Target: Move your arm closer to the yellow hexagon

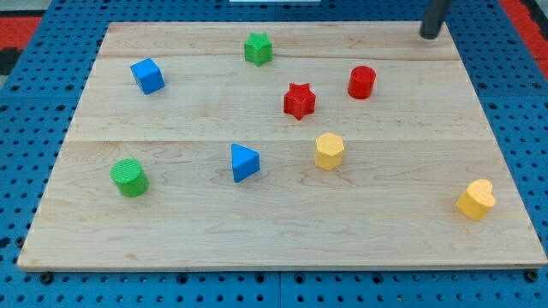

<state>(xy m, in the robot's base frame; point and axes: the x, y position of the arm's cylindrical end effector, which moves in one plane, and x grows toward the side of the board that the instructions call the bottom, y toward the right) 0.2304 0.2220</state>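
Observation:
The yellow hexagon [329,151] sits a little right of the board's middle. My tip [428,35] is at the view's top right, near the board's far right corner, well above and to the right of the hexagon. The red cylinder [361,82] and the red star [300,100] lie between the tip and the hexagon's area. The tip touches no block.
A green star [258,49] is at top centre, a blue cube [147,75] at upper left, a green cylinder [129,178] at lower left, a blue triangle [244,162] left of the hexagon, a yellow heart [476,199] at lower right. The wooden board [171,239] lies on a blue pegboard.

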